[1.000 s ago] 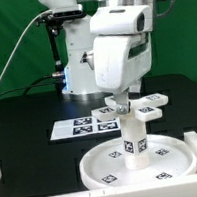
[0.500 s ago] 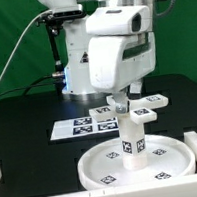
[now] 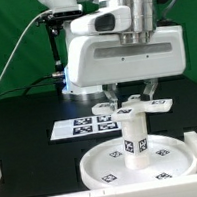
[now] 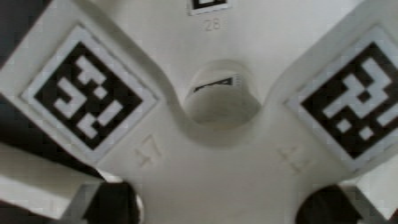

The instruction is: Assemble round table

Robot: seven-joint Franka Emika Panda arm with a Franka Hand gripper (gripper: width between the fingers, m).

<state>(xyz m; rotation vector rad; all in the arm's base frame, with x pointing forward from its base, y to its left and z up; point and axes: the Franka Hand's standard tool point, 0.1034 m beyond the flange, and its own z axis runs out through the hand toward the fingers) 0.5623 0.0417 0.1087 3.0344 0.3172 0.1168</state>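
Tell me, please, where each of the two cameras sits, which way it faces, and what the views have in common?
Exterior view: off the arm, above table height, facing the robot's base; it shows the arm, the tool closed on the cross-shaped piece, atop the cylinder standing on the round disc, with the marker board behind.
Wrist view: on the wrist, looking straight down between the dark fingertips at the cross-shaped piece.
Shared: the cross-shaped piece and the tool.

Cross-shaped piece [image 3: 134,108] atop upright cylinder [image 3: 135,142] on disc [image 3: 96,167]
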